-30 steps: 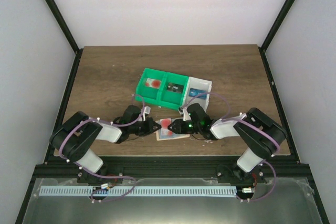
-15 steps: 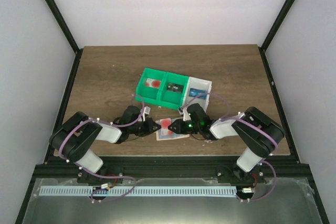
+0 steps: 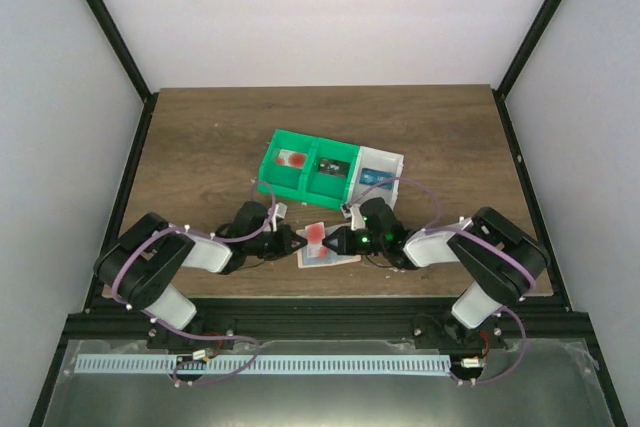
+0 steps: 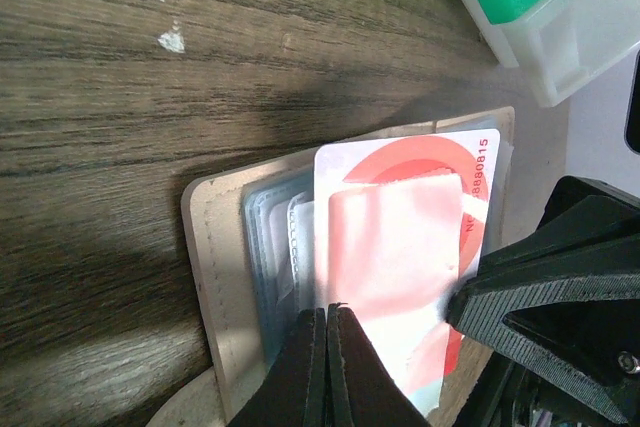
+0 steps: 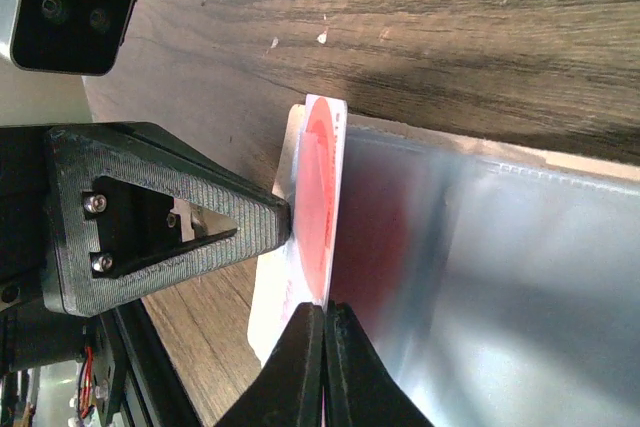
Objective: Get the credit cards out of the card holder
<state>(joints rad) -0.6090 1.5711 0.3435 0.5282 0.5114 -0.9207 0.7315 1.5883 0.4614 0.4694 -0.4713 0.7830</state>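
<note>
"When you look down from above, what do you have on the table [image 3: 200, 137], biggest first?"

"You have a green bin [image 3: 290, 183] with two compartments, and a white bin [image 3: 393, 161] touching its right end. The green one's left compartment holds a red-marked card [image 3: 293, 159], and its right compartment holds a dark item [image 3: 335, 167] too small to name. A blue item [image 3: 373, 179] lies in the white bin."

"And where is your card holder?"

"Your card holder [image 4: 215, 267] lies open on the wood near the front edge, just in front of the bins and between the two arms. Its tan border frames pale blue pockets."

"What is in it?"

"You can see a red-and-white card [image 4: 400, 157] partly out of a pocket, raised on edge at the holder's left end."

"What are your grippers doing?"

"Your right gripper [image 5: 325, 322] has its jaws clamped on that card's edge. Your left gripper [image 4: 327, 322] has its jaws pressed together, tips down at the holder's left end. You cannot tell whether they pinch anything thin."
</note>
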